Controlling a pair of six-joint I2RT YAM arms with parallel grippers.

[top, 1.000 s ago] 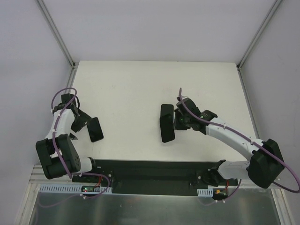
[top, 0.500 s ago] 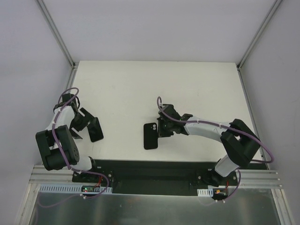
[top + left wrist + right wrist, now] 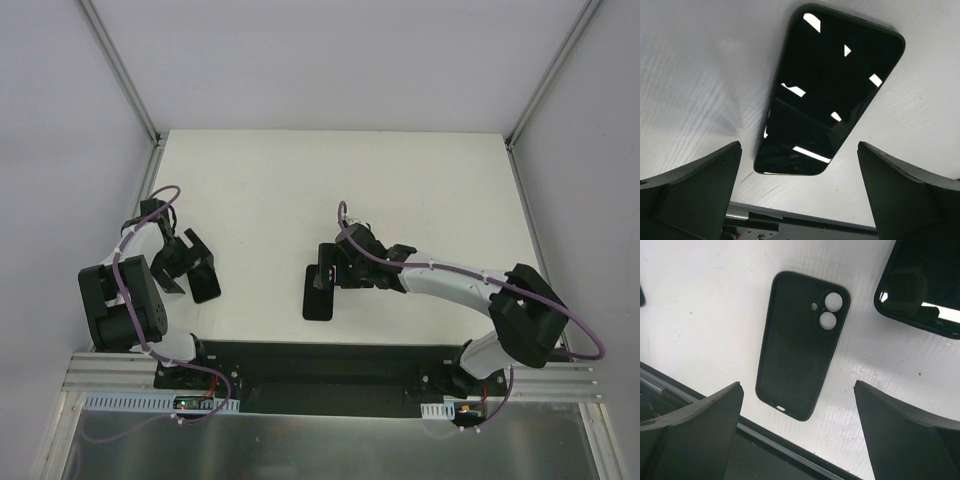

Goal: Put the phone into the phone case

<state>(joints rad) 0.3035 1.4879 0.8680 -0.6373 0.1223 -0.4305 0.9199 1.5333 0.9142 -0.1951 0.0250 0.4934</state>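
Note:
The phone [image 3: 203, 278] lies flat, glossy black face up, near the table's left front. My left gripper [image 3: 186, 265] is beside it, and its jaws stand wide open. In the left wrist view the phone [image 3: 830, 90] lies just beyond the open left gripper [image 3: 800, 200], untouched. The phone case [image 3: 318, 295], a matt black shell, lies flat at centre front. In the right wrist view the phone case [image 3: 800, 345] shows its camera cutouts at its far end. My right gripper [image 3: 328, 270] hovers over the case's far end, and in its own view the right gripper [image 3: 800, 435] is open and empty.
The black rail [image 3: 320, 362] runs along the table's near edge, close to the case's near end. A second glossy black slab [image 3: 920, 285] shows only a corner at the top right of the right wrist view, close beside the case.
My right gripper carried the case left and toward the front edge, then opened and let it go flat on the table. The left gripper has turned slightly beside the phone.

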